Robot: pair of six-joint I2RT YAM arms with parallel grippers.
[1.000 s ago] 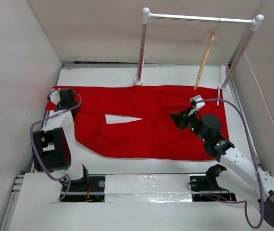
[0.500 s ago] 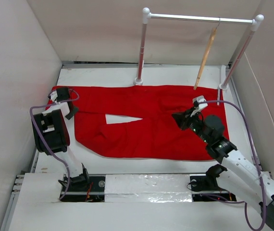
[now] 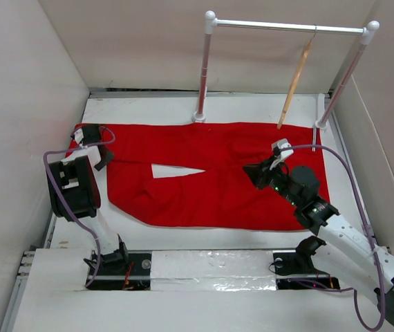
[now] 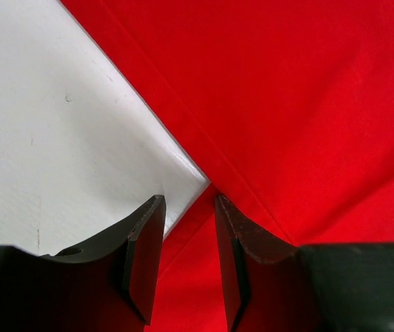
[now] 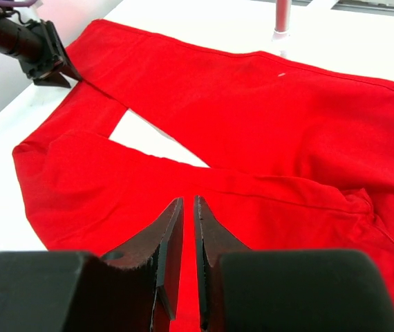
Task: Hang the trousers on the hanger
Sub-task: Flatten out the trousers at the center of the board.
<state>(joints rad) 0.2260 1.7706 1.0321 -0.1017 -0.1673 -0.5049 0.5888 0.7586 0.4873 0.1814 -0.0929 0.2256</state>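
Top external view gives the whole layout: the trousers (image 3: pixel 211 173) lie spread flat on the white bench (image 3: pixel 252 107). They are bright red, and both legs run out to the left with a white wedge of bench showing between them. The left gripper (image 3: pixel 92 138) sits at the end of the far leg. The right gripper (image 3: pixel 256 173) is over the wider right part of the cloth. Beyond it the wooden hanger (image 3: pixel 295 81) hangs from the white rail (image 3: pixel 287 26), well apart from the trousers.

Left wrist view adds that this gripper's jaws stand a little spread, astride the leg's edge where red meets bench, with the cloth flat beneath them. Right wrist view shows its jaws all but pressed together, leaving only a thin slit. A crease crosses the cloth ahead of them.
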